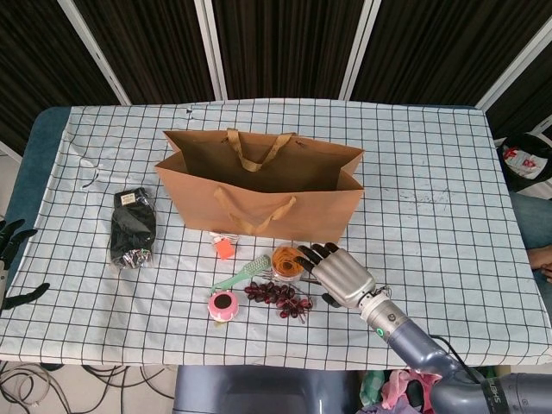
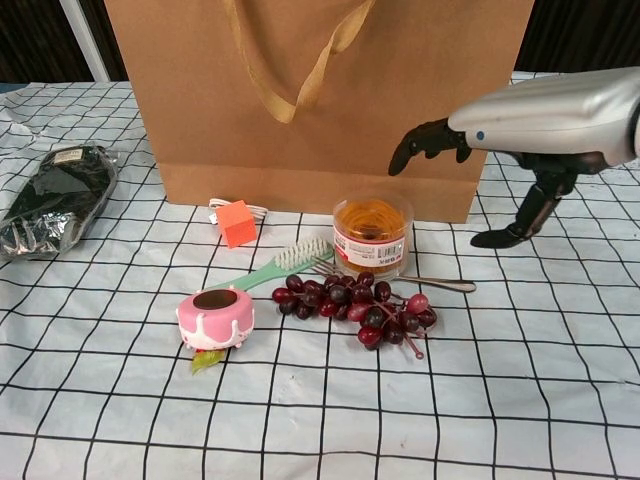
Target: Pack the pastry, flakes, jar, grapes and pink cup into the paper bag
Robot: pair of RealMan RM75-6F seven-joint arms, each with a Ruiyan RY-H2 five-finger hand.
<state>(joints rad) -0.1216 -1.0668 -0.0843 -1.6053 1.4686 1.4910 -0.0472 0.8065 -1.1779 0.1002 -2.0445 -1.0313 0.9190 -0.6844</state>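
Observation:
The brown paper bag (image 1: pixel 259 203) (image 2: pixel 330 100) stands upright and open mid-table. In front of it sit the clear jar of orange contents (image 1: pixel 285 261) (image 2: pixel 372 236), the dark grapes (image 1: pixel 278 296) (image 2: pixel 355 305) and a small pink round pastry with white drips and a brown top (image 1: pixel 223 305) (image 2: pixel 214 318). The black flakes packet (image 1: pixel 133 227) (image 2: pixel 55 200) lies to the left. My right hand (image 1: pixel 338 274) (image 2: pixel 520 115) hovers open just right of the jar, its fingertips above it, holding nothing. My left hand (image 1: pixel 12 239) is open at the far left edge. I see no separate pink cup.
An orange cube with a white cable (image 1: pixel 223 247) (image 2: pixel 236 222), a green brush (image 1: pixel 243 273) (image 2: pixel 275 262) and a fork (image 2: pixel 440 283) lie among the items in front of the bag. The checked cloth (image 1: pixel 431 172) covers the table.

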